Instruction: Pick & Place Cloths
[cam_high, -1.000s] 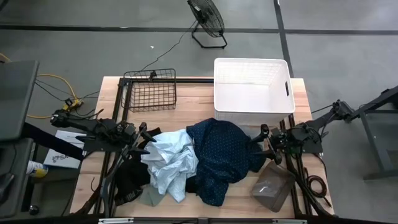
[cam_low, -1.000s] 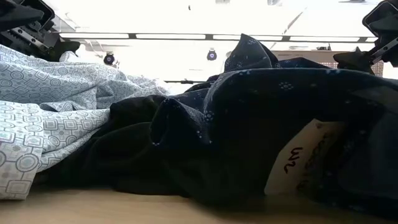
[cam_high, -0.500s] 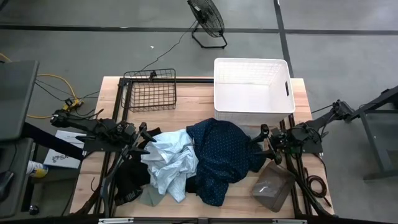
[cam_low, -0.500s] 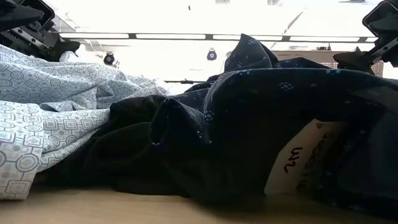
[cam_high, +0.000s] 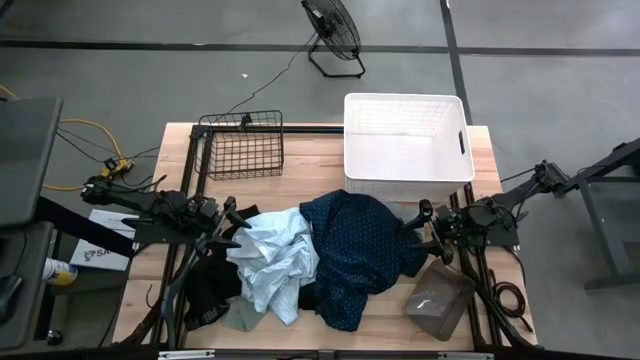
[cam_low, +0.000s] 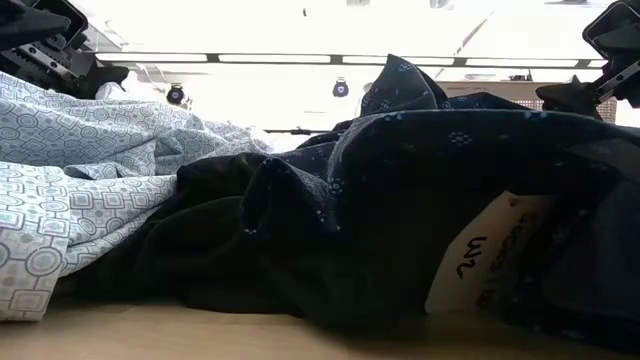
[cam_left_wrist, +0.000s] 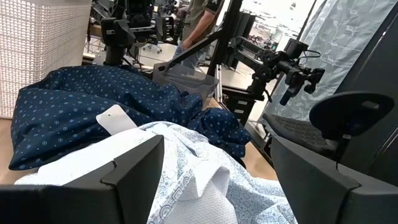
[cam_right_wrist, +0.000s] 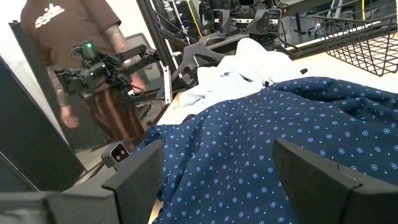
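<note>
A pile of cloths lies on the table's near middle: a navy dotted garment (cam_high: 360, 245) on the right, a pale blue patterned one (cam_high: 272, 255) on the left, black cloth (cam_high: 210, 285) and a sage green piece (cam_high: 240, 318) beneath. My left gripper (cam_high: 237, 222) is open at the pile's left edge, its fingers on either side of the pale blue cloth (cam_left_wrist: 205, 186), apart from it. My right gripper (cam_high: 424, 230) is open at the pile's right edge, facing the navy garment (cam_right_wrist: 261, 149).
A white plastic laundry basket (cam_high: 406, 148) stands at the far right of the table and a black wire basket (cam_high: 243, 145) at the far left. A clear plastic container (cam_high: 438, 300) sits near the right front corner. A person (cam_right_wrist: 81, 68) stands beyond the table.
</note>
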